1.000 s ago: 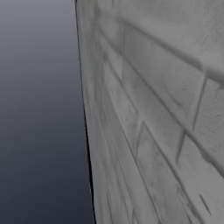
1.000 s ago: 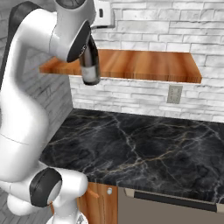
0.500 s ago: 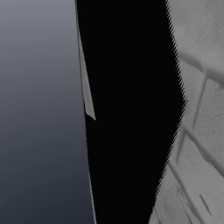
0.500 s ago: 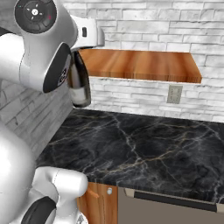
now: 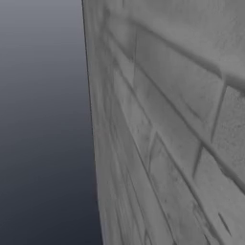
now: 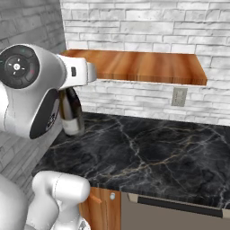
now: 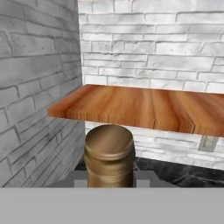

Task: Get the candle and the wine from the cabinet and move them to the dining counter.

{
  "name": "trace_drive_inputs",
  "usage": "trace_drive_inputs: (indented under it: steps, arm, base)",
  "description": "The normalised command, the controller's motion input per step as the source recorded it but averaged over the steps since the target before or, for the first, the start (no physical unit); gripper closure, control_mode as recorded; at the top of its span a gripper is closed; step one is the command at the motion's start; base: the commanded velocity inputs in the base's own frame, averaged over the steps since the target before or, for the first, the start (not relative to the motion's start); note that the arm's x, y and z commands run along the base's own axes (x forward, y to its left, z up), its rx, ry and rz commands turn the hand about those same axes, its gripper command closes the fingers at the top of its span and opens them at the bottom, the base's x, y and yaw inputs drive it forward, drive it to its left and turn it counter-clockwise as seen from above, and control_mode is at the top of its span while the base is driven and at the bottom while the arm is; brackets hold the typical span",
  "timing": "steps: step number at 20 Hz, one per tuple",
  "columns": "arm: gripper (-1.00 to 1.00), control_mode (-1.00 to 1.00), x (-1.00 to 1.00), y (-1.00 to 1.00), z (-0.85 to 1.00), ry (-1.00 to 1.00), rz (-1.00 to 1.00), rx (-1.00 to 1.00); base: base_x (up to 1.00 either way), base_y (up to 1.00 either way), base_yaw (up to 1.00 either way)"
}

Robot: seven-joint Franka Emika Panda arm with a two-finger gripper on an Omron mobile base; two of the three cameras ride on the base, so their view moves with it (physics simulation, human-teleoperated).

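Wine [image 6: 72, 114] hangs upright in my claw [image 7: 109, 177], jaws clamped on its foil neck, long axis vertical. It sits clear of the cabinet's [image 6: 143, 65] left front corner, above the wall counter's [image 6: 148, 152] left end; carrying it off means backing away.

I hold the wine bottle [image 6: 72, 112] up over the black tabletop [image 6: 148, 152], near the wooden shelf [image 6: 143, 66].
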Motion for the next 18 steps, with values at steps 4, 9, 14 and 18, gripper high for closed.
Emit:
trace_drive_inputs:
  steps: [4,9,14,18]
  arm:
    - [1.00,-1.00,-0.05,0.00,-0.06,0.00,0.00,0.01]
    - [1.00,-1.00,0.00,0.00,0.00,0.02,0.00,0.01]
    - [1.00,-1.00,0.00,0.00,0.06,0.11,0.00,0.00]
    - [1.00,-1.00,0.00,0.00,0.03,0.18,0.00,0.00]
  base:
    - [0.00,0.00,0.00]
    - [0.00,0.00,0.00]
    - [0.00,0.00,0.00]
    - [0.00,0.00,0.00]
